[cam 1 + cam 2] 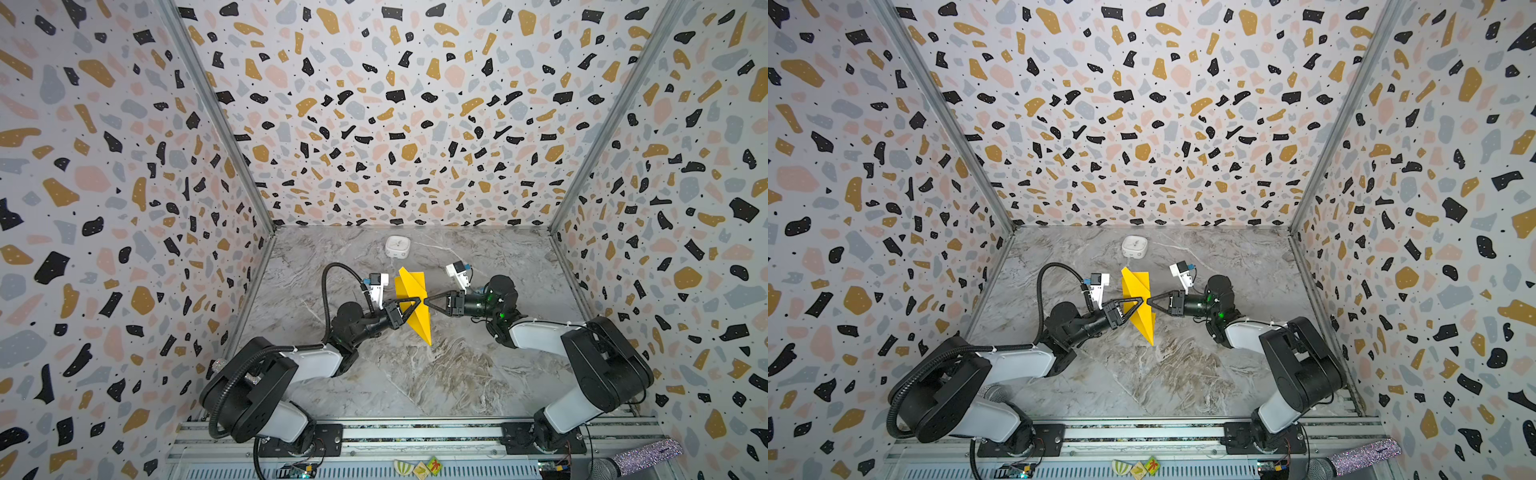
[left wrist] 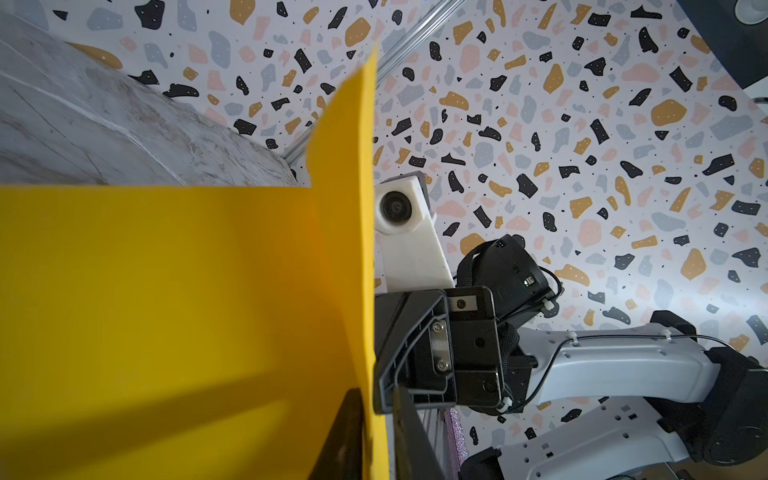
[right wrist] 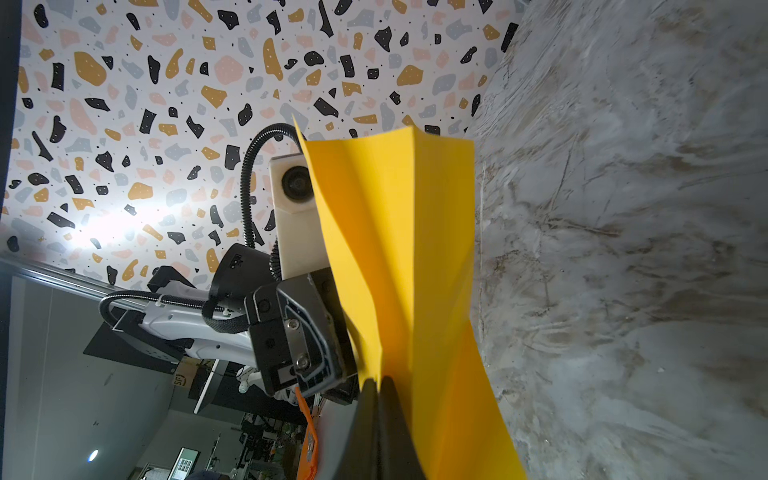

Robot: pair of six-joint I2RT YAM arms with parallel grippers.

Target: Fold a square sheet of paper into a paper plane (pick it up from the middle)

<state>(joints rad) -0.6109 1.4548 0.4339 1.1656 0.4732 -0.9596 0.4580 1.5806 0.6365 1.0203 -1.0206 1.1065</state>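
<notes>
**Q:** Top views: where does the task's thing lie?

**A:** In both top views the paper plane point(image 1: 410, 286) point(image 1: 1135, 283) stands on edge over the middle of the marble table point(image 1: 457, 374). Its narrow point faces the near rail and its broad end faces the white rounded box point(image 1: 397, 246) at the back. The left gripper point(image 1: 419, 300) meets it from the left and the right gripper point(image 1: 426, 301) from the right. Each pair of fingers tapers to a tip on the paper, tip facing tip. Whether the lower edge touches the table cannot be told.

**Q:** Left wrist view?

**A:** The paper plane point(image 2: 166, 311) fills much of the view as one broad yellow panel, with a second flap rising from it. The left gripper point(image 2: 376, 392) has a dark finger point(image 2: 347, 432) on either side of the paper's edge and is closing on it. The right gripper's body shows beyond the paper, but its tips are hidden.

**Q:** Right wrist view?

**A:** The right gripper point(image 3: 377, 390) has its fingers pressed together on a creased fold of the paper plane point(image 3: 395, 249). The paper fans out past the tips, with the marble table point(image 3: 623, 249) behind it.
</notes>
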